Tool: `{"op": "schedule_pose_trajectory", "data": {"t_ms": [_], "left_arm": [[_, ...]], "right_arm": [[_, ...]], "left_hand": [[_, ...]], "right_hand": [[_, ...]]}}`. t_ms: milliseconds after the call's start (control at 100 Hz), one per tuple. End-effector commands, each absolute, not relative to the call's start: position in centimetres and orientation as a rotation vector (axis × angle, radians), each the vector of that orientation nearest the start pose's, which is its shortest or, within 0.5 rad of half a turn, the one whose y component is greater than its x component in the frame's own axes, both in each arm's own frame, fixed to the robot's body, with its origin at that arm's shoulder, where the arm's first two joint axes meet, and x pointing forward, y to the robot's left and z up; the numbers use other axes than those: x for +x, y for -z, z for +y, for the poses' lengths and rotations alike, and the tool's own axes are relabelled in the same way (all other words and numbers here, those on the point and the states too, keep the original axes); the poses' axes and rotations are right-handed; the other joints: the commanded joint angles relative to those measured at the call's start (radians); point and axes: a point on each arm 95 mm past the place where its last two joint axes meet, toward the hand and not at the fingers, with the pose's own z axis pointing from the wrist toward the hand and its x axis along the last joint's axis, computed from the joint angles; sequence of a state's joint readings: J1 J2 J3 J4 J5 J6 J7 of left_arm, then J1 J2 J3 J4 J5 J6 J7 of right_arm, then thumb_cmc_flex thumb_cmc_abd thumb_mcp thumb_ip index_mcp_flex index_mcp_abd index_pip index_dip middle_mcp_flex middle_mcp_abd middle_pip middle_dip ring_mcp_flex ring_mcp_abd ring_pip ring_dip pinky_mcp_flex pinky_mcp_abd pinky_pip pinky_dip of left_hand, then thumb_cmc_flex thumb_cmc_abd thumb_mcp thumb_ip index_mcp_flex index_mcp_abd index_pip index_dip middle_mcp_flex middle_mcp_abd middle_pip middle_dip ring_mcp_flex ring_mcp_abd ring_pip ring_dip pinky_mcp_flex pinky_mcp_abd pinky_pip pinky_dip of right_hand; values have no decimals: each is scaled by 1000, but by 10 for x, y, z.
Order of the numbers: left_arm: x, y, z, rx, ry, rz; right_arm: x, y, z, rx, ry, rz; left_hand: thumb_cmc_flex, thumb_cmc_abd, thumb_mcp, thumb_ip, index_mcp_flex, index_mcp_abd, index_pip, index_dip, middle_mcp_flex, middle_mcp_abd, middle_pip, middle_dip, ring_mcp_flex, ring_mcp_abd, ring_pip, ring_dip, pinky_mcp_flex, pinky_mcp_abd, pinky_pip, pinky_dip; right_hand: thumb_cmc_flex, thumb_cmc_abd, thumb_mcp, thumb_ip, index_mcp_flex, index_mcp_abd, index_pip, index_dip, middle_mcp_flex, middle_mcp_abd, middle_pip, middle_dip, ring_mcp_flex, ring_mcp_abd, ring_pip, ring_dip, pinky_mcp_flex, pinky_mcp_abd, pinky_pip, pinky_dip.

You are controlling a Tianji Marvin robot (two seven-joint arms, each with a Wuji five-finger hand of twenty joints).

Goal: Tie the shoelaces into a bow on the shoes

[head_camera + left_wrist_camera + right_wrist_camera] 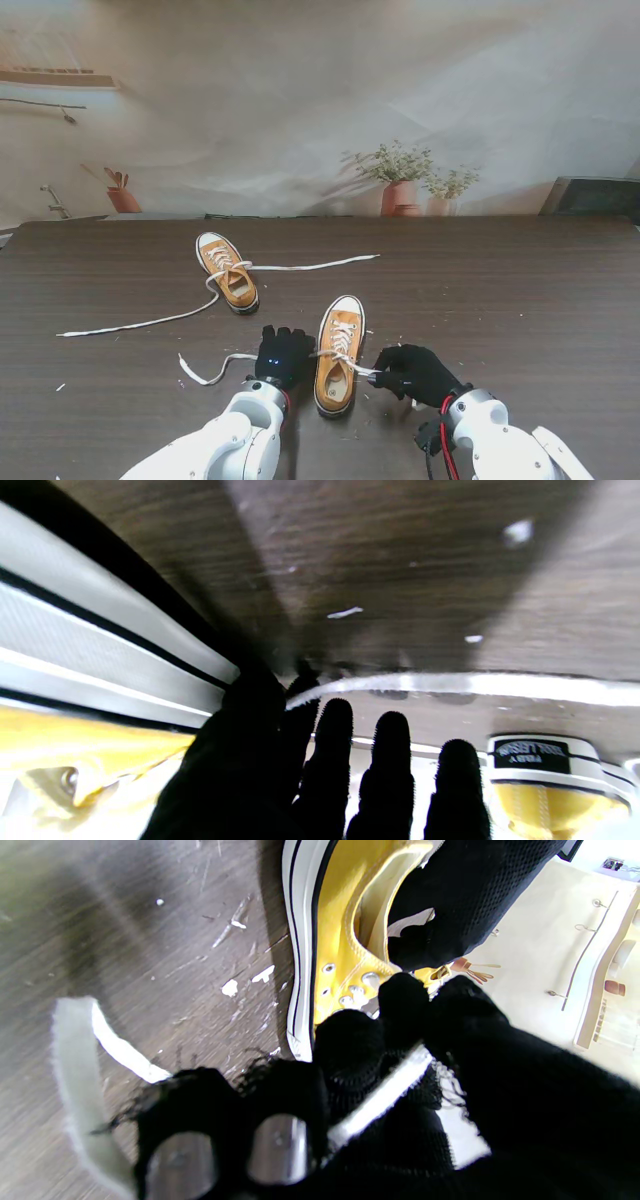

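The near yellow shoe lies between my two black-gloved hands, toe pointing away from me. My left hand sits against its left side, thumb and forefinger parted at the left lace, whose loose end trails on the table. On the shoe's right, my right hand is shut on the right lace, pulled out from the eyelets; that lace's free end curls beside my fingers. The far yellow shoe lies untied with long laces spread both ways.
The dark wooden table carries small white lace scraps around the near shoe. Potted plants stand behind the table's far edge. The far shoe's left lace stretches toward the left edge.
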State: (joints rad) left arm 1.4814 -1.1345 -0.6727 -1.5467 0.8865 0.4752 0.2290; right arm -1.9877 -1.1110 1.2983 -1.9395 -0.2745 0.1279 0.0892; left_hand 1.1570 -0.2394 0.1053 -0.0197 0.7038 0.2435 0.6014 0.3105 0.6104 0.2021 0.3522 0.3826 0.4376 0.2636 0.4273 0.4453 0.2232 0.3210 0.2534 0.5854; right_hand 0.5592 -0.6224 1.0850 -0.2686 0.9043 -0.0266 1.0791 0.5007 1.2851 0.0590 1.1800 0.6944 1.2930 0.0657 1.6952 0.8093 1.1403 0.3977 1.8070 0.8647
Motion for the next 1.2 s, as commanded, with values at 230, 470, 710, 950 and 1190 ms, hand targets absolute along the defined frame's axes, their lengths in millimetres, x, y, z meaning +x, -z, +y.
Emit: {"op": "schedule_pose_trajectory", "data": {"t_ms": [230, 470, 710, 950, 1190], "left_arm": [[325, 413, -116, -1411, 1526, 1470], [317, 411, -108, -1441, 1717, 1250], [313, 405, -110, -1588, 1923, 949], [314, 398, -109, -1769, 1906, 732], [311, 392, -97, -1794, 1816, 844]], "right_arm": [[275, 345, 32, -2283, 1812, -1205], [274, 344, 36, -2263, 1794, -1199], [276, 345, 38, -2271, 1798, -1208], [282, 350, 38, -2323, 1860, -1161], [284, 352, 25, -2417, 1904, -1110]], "left_hand": [[69, 189, -104, -4, -48, 32, 492, 393, 11, 114, 4, 7, -84, 62, -98, -113, -73, -37, -185, -312], [-52, 161, 18, 13, -29, 90, 649, 592, 321, 123, 115, 84, 219, 119, 6, -106, 157, 89, -115, -486], [-120, 105, 103, 7, 29, 39, 614, 610, 496, 103, 222, 110, 535, 140, 139, -82, 370, 227, 382, -354], [-345, 28, 416, 72, 100, 49, 675, 643, 568, 110, 558, 325, 775, 216, 597, 80, 761, 377, 1230, -124], [-338, 103, 281, 118, 97, 6, 668, 670, 660, 30, 880, 473, 834, -89, 1263, 190, 882, -226, 1840, 173]], "right_hand": [[45, 15, -32, -9, 26, -26, 0, 4, 67, 22, 48, 20, 17, -39, 79, -4, 33, 3, 190, 3], [46, 16, -33, -8, 27, -21, -1, 8, 70, 24, 49, 20, 17, -38, 79, -3, 34, 5, 190, 2], [37, -2, -18, -10, 40, -10, -5, 3, 120, -2, 84, 27, 17, -63, 102, 32, 41, -25, 269, 32], [23, -39, 26, -18, 63, 53, 10, -36, 169, -42, 212, 73, 17, -53, 116, 138, 46, 16, 287, 159], [62, -58, 47, -15, 69, 121, 12, -57, 169, -43, 275, 96, 14, -17, 126, 175, 41, 75, 287, 202]]}}
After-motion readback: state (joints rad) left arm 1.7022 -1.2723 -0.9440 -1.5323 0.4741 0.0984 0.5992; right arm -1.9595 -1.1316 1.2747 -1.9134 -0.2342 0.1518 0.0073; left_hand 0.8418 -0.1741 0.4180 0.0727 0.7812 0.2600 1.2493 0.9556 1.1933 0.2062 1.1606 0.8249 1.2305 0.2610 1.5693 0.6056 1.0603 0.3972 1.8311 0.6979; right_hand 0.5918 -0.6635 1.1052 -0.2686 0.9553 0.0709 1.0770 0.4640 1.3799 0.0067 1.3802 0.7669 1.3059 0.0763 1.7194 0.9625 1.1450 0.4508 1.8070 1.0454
